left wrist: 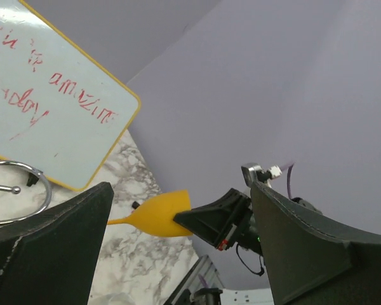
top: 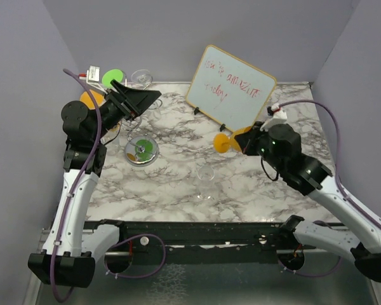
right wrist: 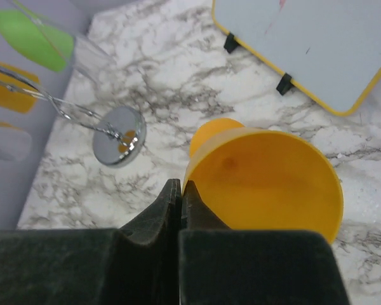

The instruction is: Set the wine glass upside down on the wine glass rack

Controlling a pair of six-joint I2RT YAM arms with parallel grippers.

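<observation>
1. Pinching the rim of an orange glass (right wrist: 267, 184), the right gripper (right wrist: 180, 192) has its jaws almost pressed together, with only the thin wall of the bowl between them.
2. The wrist view shows the open mouth of the bowl facing the camera. The rim is caught at its left edge, and the rest of the bowl sits to the right of the jaws.
3. From above, the glass (top: 227, 142) is held on its side over the marble table (top: 178, 190), just in front of a whiteboard (top: 232, 86). Its foot points left, away from the right gripper (top: 246, 141).
4. The glass is clear of the table.
5. The rack (top: 141, 150) stands left of centre on its shiny round base, well apart from the held glass. In the right wrist view its base (right wrist: 117, 143) lies beyond and to the left of the bowl.
6. The left gripper (top: 140, 100) hangs above the rack with its jaws spread wide. In its wrist view, the orange glass (left wrist: 155, 215) shows far off between the two dark fingers (left wrist: 51, 254).
7. A clear glass (top: 206, 181) stands upright on the table between the rack and the right arm.
8. A green glass (top: 113, 77) shows at the far left corner.
</observation>
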